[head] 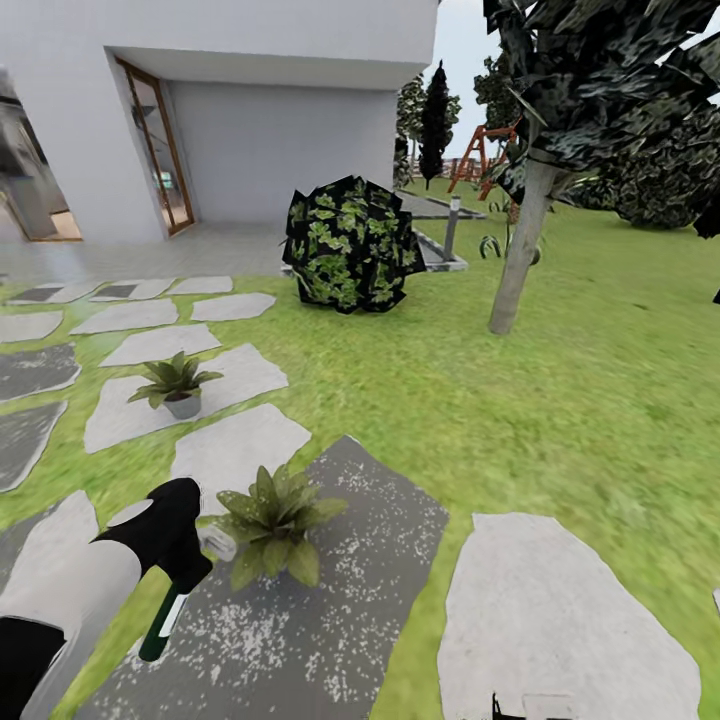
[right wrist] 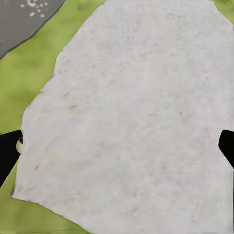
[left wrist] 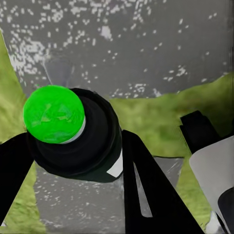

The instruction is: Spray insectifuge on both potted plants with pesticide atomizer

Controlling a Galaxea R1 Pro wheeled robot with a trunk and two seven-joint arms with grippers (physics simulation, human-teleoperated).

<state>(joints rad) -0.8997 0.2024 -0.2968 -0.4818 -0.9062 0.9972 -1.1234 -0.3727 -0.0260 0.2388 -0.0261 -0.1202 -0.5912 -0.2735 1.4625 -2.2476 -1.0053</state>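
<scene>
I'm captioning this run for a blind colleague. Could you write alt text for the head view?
The left gripper holds the dark-green pesticide atomizer, its whitish head beside the near potted plant on a dark stepping stone. A second potted plant sits on a pale stone farther off, with lawn, a leafy bush and a tree trunk beyond.

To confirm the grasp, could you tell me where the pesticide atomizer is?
In the head view, the pesticide atomizer sits in the left gripper, beside the near potted plant.

Left tool [head: 165, 590] clamped shut; right tool [right wrist: 117, 146] fingers seemingly spread wide
</scene>
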